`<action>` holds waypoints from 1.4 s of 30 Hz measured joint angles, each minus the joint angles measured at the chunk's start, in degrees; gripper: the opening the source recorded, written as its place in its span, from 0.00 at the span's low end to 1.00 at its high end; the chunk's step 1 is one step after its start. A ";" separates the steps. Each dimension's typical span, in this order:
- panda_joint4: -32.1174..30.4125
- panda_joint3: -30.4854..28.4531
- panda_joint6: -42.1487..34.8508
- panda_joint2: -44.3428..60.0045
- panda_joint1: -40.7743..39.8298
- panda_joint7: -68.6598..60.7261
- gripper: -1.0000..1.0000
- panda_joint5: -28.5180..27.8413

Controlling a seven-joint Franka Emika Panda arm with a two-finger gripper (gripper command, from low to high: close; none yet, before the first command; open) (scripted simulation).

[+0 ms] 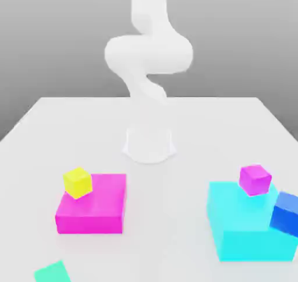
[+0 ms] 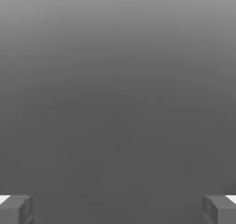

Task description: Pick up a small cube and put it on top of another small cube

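Green cube (image 1: 53, 272) lies at the exterior view's seven o'clock; yellow cube (image 1: 78, 183) at eight; purple cube (image 1: 255, 180) and blue cube (image 1: 286, 214) around four; gripper (image 2: 118, 210) released, empty

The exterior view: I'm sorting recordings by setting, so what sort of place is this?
Most likely a simulated robot workspace: a plain pale surface, a white robot arm, and flatly coloured blocks such as the magenta slab and yellow cube.
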 joint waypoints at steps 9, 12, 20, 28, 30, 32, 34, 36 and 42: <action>1.23 0.20 4.96 19.05 -5.43 11.05 0.50 -0.08; 1.64 -0.06 6.58 25.29 -6.85 14.79 0.50 -0.29; 2.71 -1.62 10.91 41.90 -10.49 24.39 0.50 -0.33; 3.80 -3.95 15.22 58.56 -12.07 32.50 0.50 1.76; 4.21 -4.29 16.83 62.73 -12.50 33.71 0.50 2.62; 4.95 -4.07 19.69 66.89 -12.84 33.76 0.50 3.21; 5.71 -3.65 22.68 70.73 -13.21 33.53 0.00 3.66; 5.71 -3.65 22.70 70.73 -13.21 33.53 0.00 3.66; 5.49 -3.76 21.89 69.70 -13.14 33.64 0.00 3.56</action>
